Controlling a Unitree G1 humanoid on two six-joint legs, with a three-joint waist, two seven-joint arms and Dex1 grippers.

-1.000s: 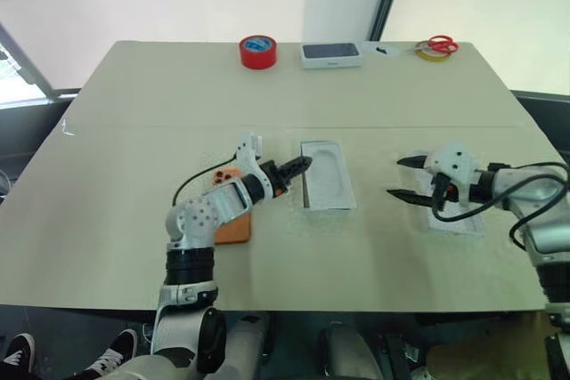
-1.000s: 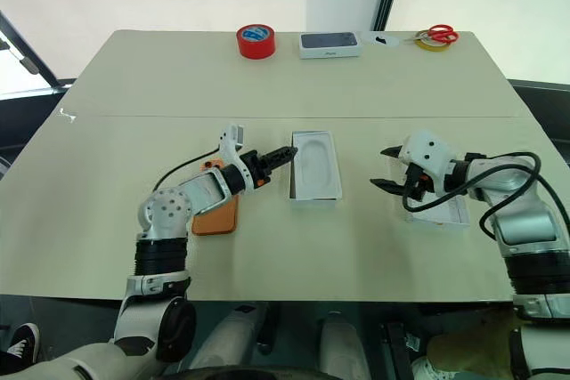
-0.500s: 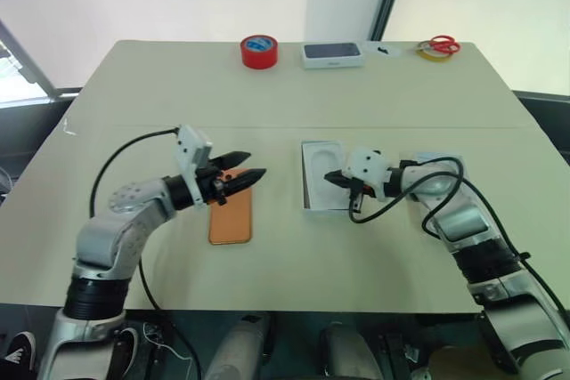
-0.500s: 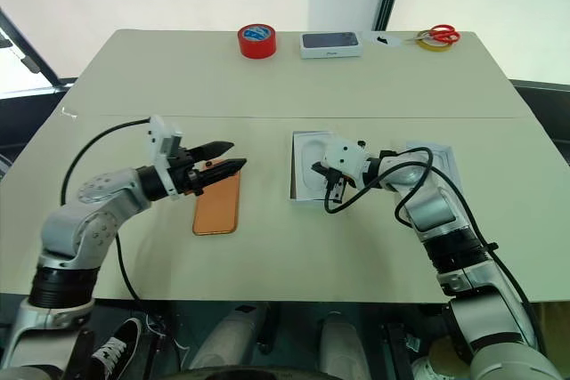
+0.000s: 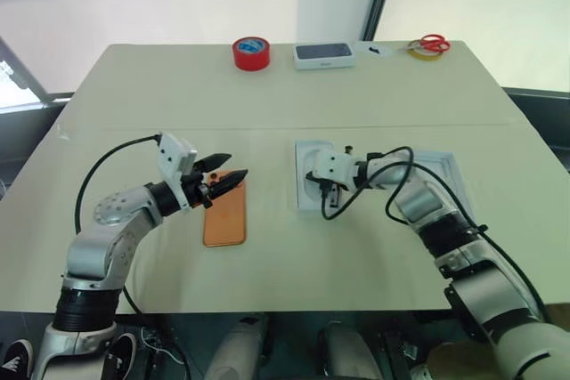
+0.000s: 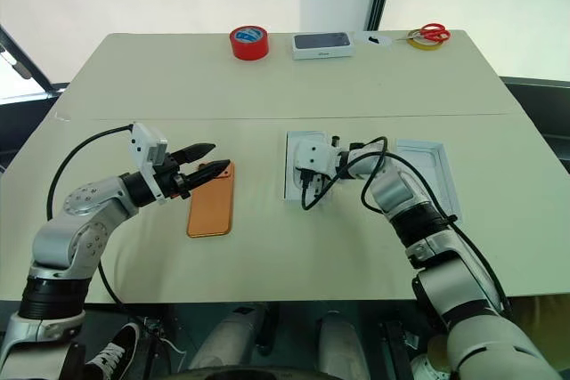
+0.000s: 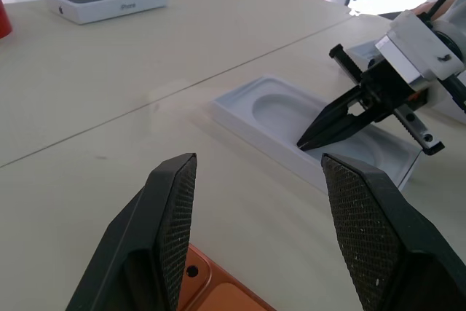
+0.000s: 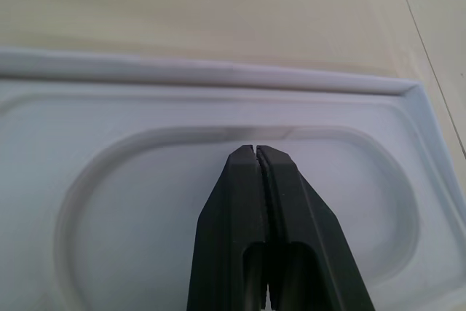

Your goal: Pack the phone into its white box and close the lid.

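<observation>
The orange phone (image 5: 224,220) lies flat on the table, camera cluster at its far end. My left gripper (image 5: 233,168) hovers open just above that far end, with nothing between its fingers (image 7: 173,216). A white box (image 7: 277,111) with an oval recess lies mid-table. My right gripper (image 7: 302,143) is shut and empty, its tips down in that recess (image 8: 131,202). To the right lies a shallow white cardboard piece (image 6: 432,166), open side up, partly crossed by my right arm. It is likely the lid.
Along the far edge stand a red tape roll (image 5: 250,52), a white box with a dark phone picture (image 5: 323,54), red-handled scissors (image 5: 432,43) and a yellow tape ring (image 5: 417,52). Black cables loop from both wrists.
My right gripper has shut and swung left from the white cardboard piece to the open box. My left gripper has drawn back left from the open box to above the phone, rolling.
</observation>
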